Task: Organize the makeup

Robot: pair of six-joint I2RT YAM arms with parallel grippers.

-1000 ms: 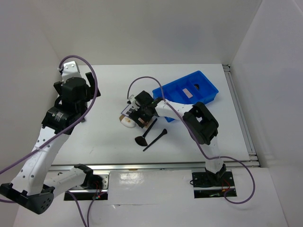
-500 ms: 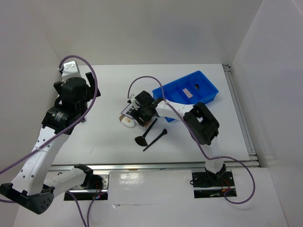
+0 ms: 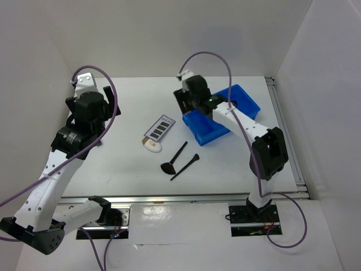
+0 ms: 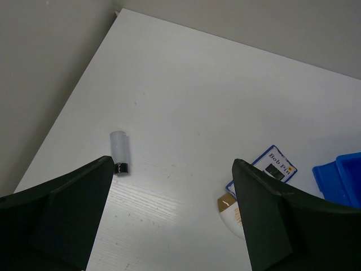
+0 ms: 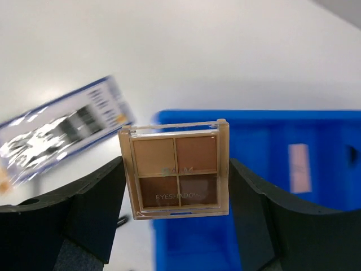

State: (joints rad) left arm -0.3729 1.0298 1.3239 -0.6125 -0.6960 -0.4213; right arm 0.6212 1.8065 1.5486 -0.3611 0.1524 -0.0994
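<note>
Pinches the square compact (image 5: pixel 175 164) in the right hand (image 5: pixel 176 197) above the blue tray (image 5: pixel 271 127) holding a pink piece (image 5: pixel 299 167), left hand (image 4: pixel 171 164) spread.

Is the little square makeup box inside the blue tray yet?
Not yet. The square compact is clamped between the jaws of the right gripper, up in the air, with the blue tray behind it.

The left gripper (image 4: pixel 172 166) is seen with its dark fingers spread wide at the bottom of the frame. On the white table (image 4: pixel 186 84), a pale tube (image 4: pixel 119 151) with a black end lies left of centre. At the right, a card of bobby pins (image 4: pixel 272 169) lies just beside a sponge (image 4: pixel 228 205). A blue tray (image 4: pixel 341 179) is cut off by the right edge.
</note>
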